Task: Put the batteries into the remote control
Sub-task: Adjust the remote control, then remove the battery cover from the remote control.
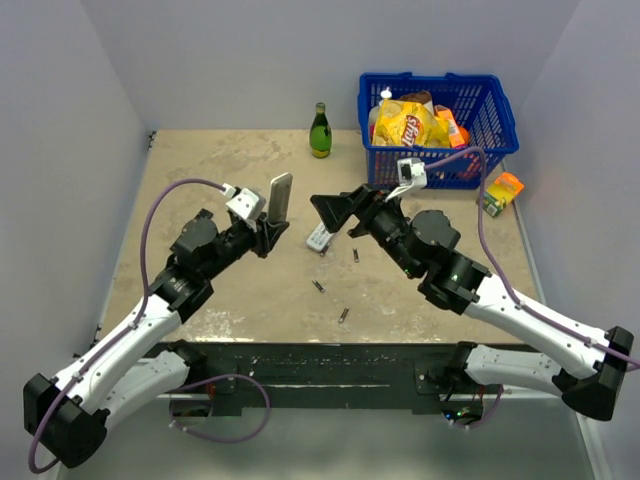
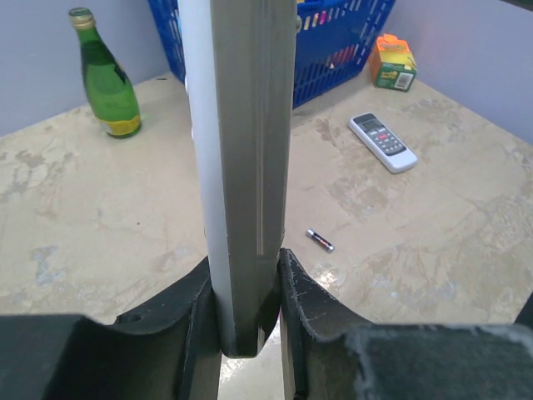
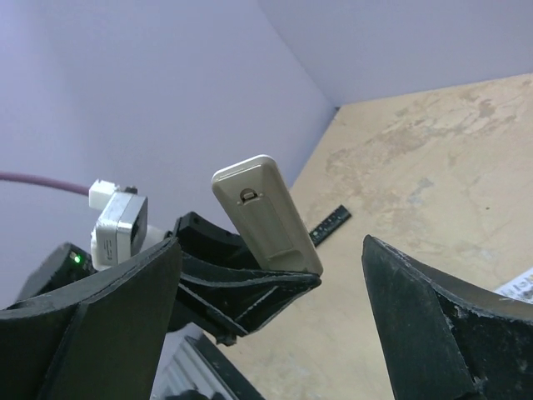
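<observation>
- One remote control (image 1: pixel 280 198): upright and clear of the table, left of centre, with its lower end pinched between the fingers of the left gripper (image 1: pixel 268 233).
- Right gripper (image 1: pixel 328 211): fingers spread wide, holding nothing, just right of the remote control.
- Four batteries (image 1: pixel 318 286): loose on the table near its centre, apart from one another.
- One other white remote (image 1: pixel 320 238): flat on the table beneath the right gripper.
- Far side: one green bottle (image 1: pixel 320 130), one blue basket (image 1: pixel 495 110), and one orange carton (image 1: pixel 500 192) at far right.
</observation>
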Robot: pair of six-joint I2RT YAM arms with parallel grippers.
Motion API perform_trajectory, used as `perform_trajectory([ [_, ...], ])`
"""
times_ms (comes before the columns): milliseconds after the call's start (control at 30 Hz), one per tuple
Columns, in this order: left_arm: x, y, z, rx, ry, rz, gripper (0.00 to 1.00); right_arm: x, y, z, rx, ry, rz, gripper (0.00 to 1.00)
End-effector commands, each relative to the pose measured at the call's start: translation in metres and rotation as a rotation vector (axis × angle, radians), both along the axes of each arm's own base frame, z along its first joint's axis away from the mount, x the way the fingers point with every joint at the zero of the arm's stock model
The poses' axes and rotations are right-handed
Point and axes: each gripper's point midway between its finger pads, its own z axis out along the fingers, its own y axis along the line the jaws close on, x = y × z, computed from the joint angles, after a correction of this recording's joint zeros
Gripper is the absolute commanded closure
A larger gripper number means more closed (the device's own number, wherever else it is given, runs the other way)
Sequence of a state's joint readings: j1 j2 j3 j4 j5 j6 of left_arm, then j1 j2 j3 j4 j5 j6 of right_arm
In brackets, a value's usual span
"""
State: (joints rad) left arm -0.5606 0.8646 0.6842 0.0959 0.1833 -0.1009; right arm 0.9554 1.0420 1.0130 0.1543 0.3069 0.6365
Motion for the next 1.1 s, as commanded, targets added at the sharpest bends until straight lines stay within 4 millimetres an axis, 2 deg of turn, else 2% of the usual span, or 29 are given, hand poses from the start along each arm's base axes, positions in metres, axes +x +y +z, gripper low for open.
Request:
perform_trajectory([
  [0,0.010,0.014,0.022,-0.041,-0.088,0.092,1.00,0.006,0.009,0.010,0.179,0.049,-0.006,0.08],
  [67,0.011,0.013,0.021,-0.041,-0.082,0.090,1.00,0.005,0.017,0.016,0.225,0.058,0.024,0.10],
  [167,0.010,0.010,0.019,-0.054,-0.073,0.080,1.00,0.009,0.030,0.012,0.264,0.074,0.054,0.11],
  [433,0.007,0.004,0.019,-0.069,-0.072,0.041,1.00,0.030,0.044,-0.009,0.339,0.141,0.036,0.19],
  [567,0.007,0.004,0.018,-0.066,-0.075,0.040,1.00,0.033,0.054,-0.011,0.343,0.147,0.058,0.19],
  [800,0.007,-0.001,0.014,-0.057,-0.071,0.017,1.00,0.043,0.055,-0.019,0.368,0.166,0.040,0.22],
  [967,0.009,-0.002,0.013,-0.053,-0.070,0.017,1.00,0.045,0.052,-0.012,0.405,0.153,0.039,0.23],
  [1067,0.008,-0.002,0.013,-0.053,-0.070,0.014,1.00,0.047,0.051,-0.015,0.403,0.160,0.034,0.24],
])
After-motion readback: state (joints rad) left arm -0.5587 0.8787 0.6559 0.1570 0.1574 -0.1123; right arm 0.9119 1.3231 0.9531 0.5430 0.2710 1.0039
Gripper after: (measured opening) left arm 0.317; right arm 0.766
